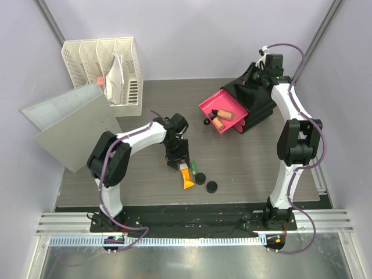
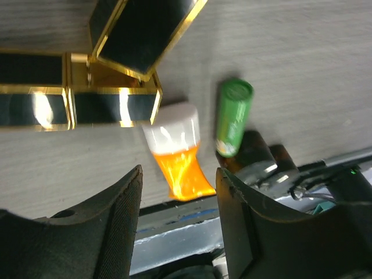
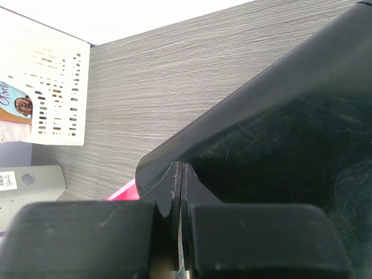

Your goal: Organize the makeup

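Left gripper [image 2: 179,181] hangs spread open over the orange tube [image 2: 181,168] beside the green stick [image 2: 232,119], while the right gripper [image 3: 181,174] sits clenched at the black organizer box [image 3: 279,145].

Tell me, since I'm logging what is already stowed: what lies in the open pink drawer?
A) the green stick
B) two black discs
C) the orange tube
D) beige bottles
D: the top view shows two beige bottles lying in the pink drawer, while the green stick, orange tube and black discs lie out on the table.
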Controlling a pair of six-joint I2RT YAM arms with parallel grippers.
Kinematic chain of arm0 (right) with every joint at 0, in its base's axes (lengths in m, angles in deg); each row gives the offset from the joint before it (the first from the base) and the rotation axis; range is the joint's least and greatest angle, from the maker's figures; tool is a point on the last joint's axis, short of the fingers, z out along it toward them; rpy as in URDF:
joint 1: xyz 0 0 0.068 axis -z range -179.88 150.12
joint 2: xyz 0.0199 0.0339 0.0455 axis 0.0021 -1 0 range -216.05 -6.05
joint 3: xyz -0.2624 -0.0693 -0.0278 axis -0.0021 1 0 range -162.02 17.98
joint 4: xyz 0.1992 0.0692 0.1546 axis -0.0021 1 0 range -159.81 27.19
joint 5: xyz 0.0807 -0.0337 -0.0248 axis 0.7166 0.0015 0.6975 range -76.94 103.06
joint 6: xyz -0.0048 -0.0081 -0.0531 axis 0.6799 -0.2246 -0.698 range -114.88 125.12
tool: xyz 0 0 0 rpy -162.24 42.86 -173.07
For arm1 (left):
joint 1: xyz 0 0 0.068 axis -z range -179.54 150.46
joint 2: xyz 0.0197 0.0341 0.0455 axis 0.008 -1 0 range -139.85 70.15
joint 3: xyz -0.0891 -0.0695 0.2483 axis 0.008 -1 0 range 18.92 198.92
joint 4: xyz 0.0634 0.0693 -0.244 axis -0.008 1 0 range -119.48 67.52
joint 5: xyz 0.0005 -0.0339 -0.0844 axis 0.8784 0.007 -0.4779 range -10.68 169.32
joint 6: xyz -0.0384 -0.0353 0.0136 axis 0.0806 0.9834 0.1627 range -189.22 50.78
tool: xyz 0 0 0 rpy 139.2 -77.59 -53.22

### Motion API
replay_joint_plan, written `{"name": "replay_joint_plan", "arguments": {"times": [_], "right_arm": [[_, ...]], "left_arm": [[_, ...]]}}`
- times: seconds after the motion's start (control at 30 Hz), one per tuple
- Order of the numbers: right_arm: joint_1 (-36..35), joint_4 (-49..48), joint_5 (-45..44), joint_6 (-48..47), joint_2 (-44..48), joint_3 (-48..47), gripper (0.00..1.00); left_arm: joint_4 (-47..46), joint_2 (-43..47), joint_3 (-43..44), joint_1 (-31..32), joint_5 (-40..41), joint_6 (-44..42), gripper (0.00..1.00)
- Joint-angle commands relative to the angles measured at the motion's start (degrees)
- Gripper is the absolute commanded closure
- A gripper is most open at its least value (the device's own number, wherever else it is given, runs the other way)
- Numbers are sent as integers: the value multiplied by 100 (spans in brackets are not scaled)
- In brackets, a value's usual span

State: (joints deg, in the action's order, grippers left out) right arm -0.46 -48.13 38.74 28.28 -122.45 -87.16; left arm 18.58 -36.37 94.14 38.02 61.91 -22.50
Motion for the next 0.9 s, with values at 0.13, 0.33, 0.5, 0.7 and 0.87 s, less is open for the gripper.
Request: {"name": "replay_joint_plan", "arguments": {"times": [0.13, 0.33, 0.5, 0.7, 0.87], "right_arm": [[-12, 1305, -273, -119, -533, 275, 99], [-12, 1305, -264, -101, -568, 249, 99], [-21, 1305, -264, -110, -594, 205, 99], [-12, 1305, -256, -101, -603, 205, 99], [-21, 1305, -256, -92, -621, 196, 99]], "left_arm": [[169, -606, 476, 164, -52, -31, 47], [134, -835, 555, 313, -43, -110, 79], [336, -836, 757, 410, 115, -268, 100], [854, -502, 1484, 427, 606, -470, 100], [1337, -396, 2417, 375, 870, -585, 100]]}}
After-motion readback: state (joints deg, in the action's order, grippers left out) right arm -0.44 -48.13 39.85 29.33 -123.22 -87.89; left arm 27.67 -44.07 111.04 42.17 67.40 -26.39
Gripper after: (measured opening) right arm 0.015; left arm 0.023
